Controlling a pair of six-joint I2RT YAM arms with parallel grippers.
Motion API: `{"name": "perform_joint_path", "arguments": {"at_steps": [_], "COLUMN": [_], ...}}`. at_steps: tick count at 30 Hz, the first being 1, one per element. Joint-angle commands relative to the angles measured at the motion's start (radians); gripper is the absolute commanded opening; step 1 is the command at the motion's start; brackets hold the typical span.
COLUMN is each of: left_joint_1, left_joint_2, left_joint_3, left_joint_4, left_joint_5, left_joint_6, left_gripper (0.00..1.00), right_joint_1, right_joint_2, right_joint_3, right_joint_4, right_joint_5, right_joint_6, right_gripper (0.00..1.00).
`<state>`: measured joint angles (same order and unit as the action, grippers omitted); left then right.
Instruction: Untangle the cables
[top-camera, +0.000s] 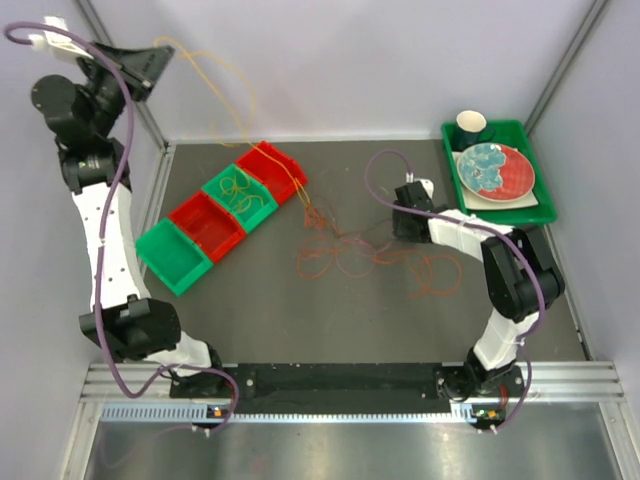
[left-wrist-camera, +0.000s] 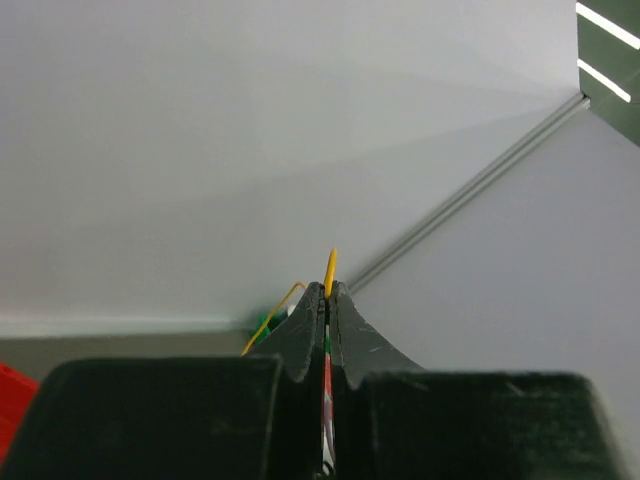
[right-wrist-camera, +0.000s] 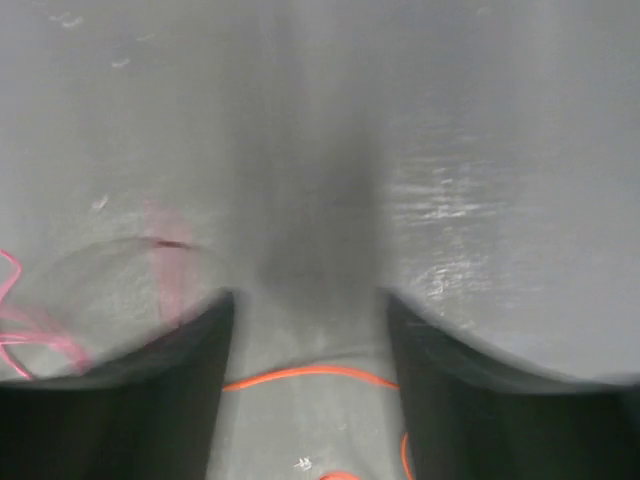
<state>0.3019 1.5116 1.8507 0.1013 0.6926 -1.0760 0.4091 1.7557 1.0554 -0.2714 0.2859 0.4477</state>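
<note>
**A:** The left jaws are clenching the yellow cable (left-wrist-camera: 331, 268), holding it high toward ten o'clock. It is trailing down across the bins (top-camera: 215, 222) toward the knot of cables (top-camera: 345, 255) in the middle of the table (top-camera: 260, 320).

**B:** And the right jaws?

**A:** They are standing apart, low at the knot's three o'clock edge. An orange strand (right-wrist-camera: 310, 374) is lying between them, ungripped.

**B:** So the yellow one is being drawn free?

**A:** I'm judging so. Next, the right jaws are probably needing to pin the knot while the left is pulling.

Robotics lab test cell: white panel walls (top-camera: 350, 60), aluminium frame posts (top-camera: 565, 60), dark table (top-camera: 260, 320), left arm (top-camera: 105, 230) and right arm (top-camera: 510, 270) bolted on mounting rail (top-camera: 340, 383).
</note>
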Motion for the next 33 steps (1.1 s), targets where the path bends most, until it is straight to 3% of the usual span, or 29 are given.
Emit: {"name": "perform_joint_path", "arguments": {"at_steps": [1,5,12,22,33], "left_joint_1": [-0.084,-0.18,-0.222,-0.221,-0.221], "left_joint_2": [-0.056,-0.056,-0.06,-0.079,-0.091], "left_joint_3": [-0.077,-0.09,-0.099,-0.1,-0.105], "left_joint_4": [0.086,0.074,0.066,0.032,0.018], "left_joint_5": [0.032,0.021,0.007,0.002,-0.001], "left_joint_6": [-0.016,0.008,0.022,0.056,0.076], "left_gripper": [0.0,0.0,0.0,0.0,0.0], "right_joint_1": [0.003,0.11,0.252,0.304,0.347], "right_joint_2": [-0.116,-0.131,0.049,0.246,0.318], "right_joint_3": [0.087,0.193,0.411,0.538,0.606], "right_joint_4": [0.023,0.011,-0.052,-0.011,-0.026], "right_joint_5": [-0.141,-0.197,-0.254,-0.401,-0.413], "right_joint_6": [-0.012,-0.064,-0.011,0.161,0.144], "right_gripper": [0.79,0.84,0.84,0.83,0.8]}}
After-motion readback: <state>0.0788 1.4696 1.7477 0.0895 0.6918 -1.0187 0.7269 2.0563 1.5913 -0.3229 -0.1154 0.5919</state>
